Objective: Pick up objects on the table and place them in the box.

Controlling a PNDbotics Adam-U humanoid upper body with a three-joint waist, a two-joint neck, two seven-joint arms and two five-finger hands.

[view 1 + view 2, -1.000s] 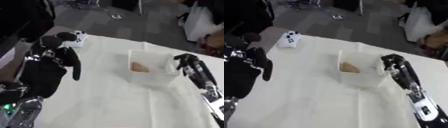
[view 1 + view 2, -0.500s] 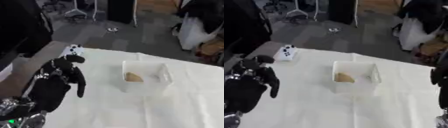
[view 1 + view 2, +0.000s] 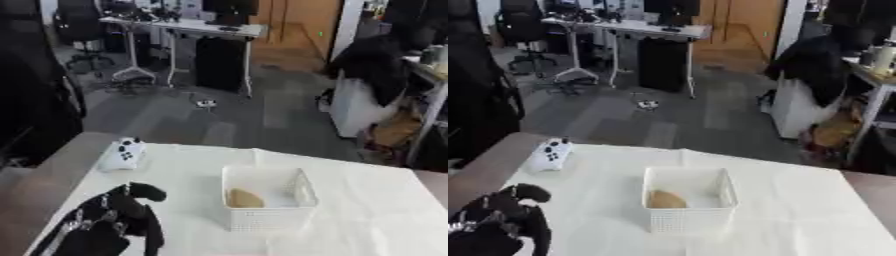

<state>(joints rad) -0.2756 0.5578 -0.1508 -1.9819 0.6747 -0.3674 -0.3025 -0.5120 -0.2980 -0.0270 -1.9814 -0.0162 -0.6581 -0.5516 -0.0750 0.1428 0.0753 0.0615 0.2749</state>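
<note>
One tan object [image 3: 244, 198] in white box [image 3: 262, 220] | white controller [image 3: 123, 154] far-left on worktop [image 3: 367, 210] | my left hand [image 3: 118, 220] fingers curled, holding nothing | no legible writing.

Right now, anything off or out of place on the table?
Nothing spilled or damaged. The white box stands upright with one tan object inside. A white controller lies loose near the table's far left corner, not yet boxed. The left hand shows at lower left, holding nothing.

Left hand [image 3: 118, 222] — empty, fingers curled.
</note>
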